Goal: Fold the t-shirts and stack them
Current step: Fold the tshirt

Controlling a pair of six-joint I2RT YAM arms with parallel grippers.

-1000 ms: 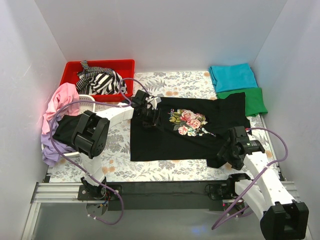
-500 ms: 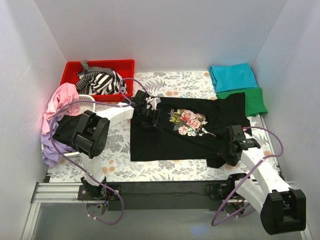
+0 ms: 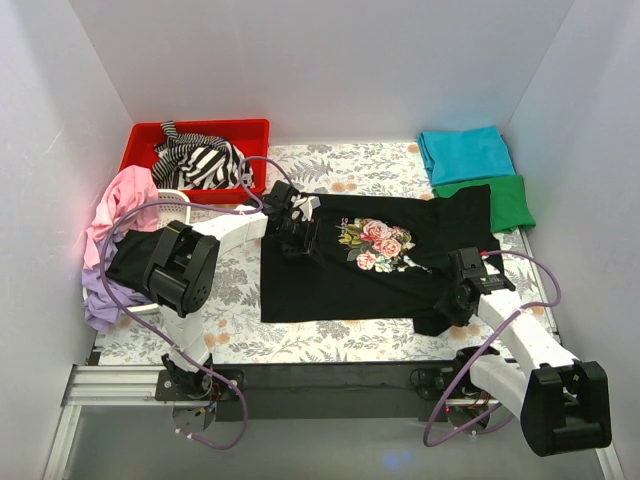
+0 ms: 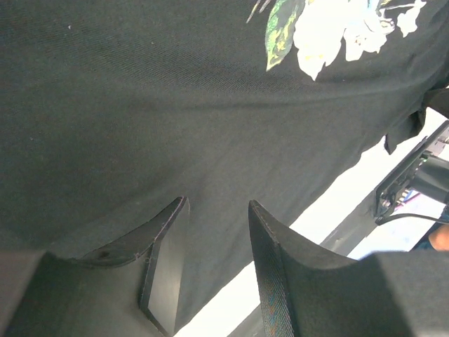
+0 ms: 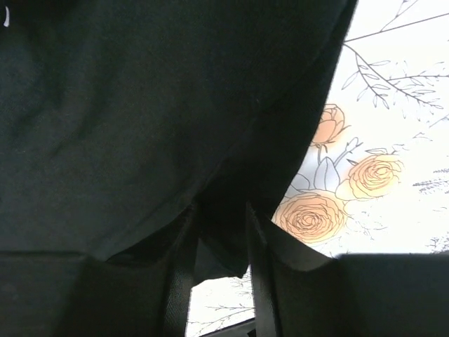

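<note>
Two grippers are seen from above: the left gripper (image 3: 295,235) at the far left of the black t-shirt (image 3: 330,280), the right gripper (image 3: 447,305) at its near right corner. Seven tees are counted: the black one spread mid-table, a teal t-shirt (image 3: 465,152) and a green t-shirt (image 3: 512,200) far right, a striped t-shirt (image 3: 200,162) in one red bin (image 3: 200,127) far left, and a pink t-shirt (image 3: 125,195), a lilac t-shirt (image 3: 100,300) and another black t-shirt heaped left. From the left wrist, black cloth is seen beyond two open fingers. From the right wrist, the hem is between open fingers.
</note>
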